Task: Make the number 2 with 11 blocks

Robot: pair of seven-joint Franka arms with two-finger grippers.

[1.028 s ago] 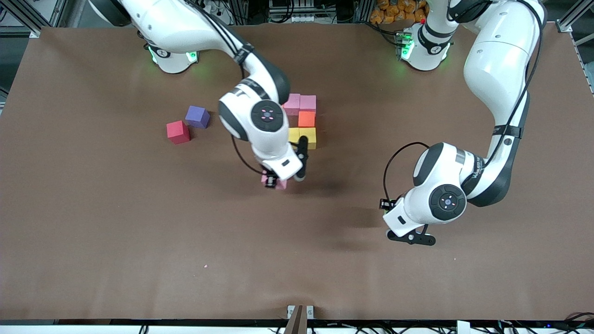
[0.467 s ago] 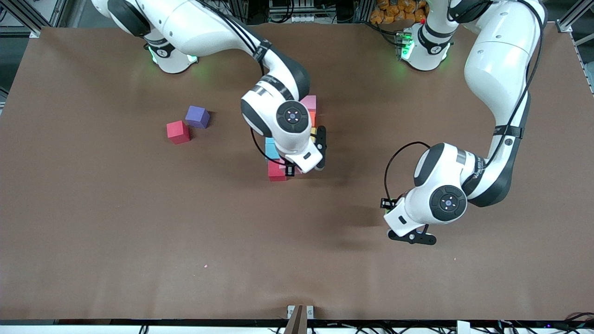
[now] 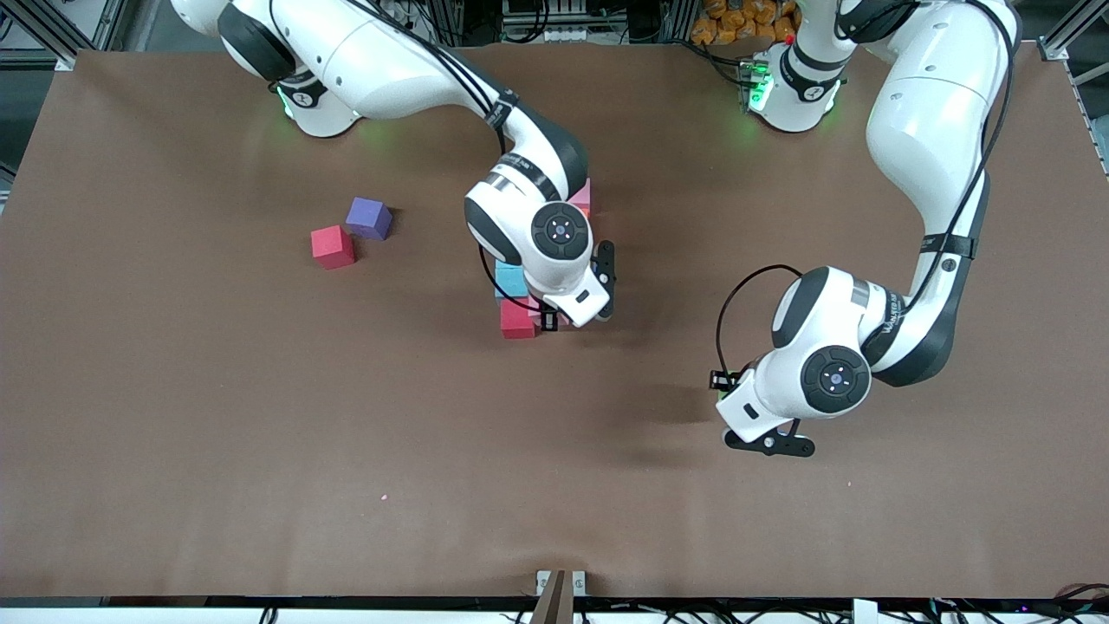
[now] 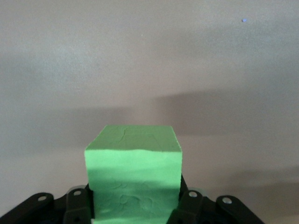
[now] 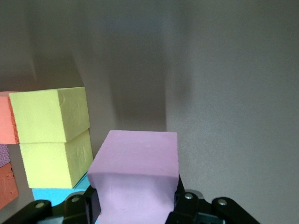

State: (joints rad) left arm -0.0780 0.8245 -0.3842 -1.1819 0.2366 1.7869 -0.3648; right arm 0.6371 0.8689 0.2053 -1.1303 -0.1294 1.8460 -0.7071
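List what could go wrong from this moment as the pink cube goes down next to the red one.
The right gripper holds a pink cube right beside the yellow cubes; lowering off line could knock them or the red cube out of the figure. In the front view the arm hides most of the figure, so alignment is hard to check. The left gripper waits over bare table, holding a green cube.

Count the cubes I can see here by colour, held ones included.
red cube: 2
purple cube: 1
light blue cube: 2
yellow cube: 2
orange cube: 2
pink cube: 3, one in the right gripper
green cube: 1, in the left gripper
Total: 13 visible; the right arm hides part of the figure.
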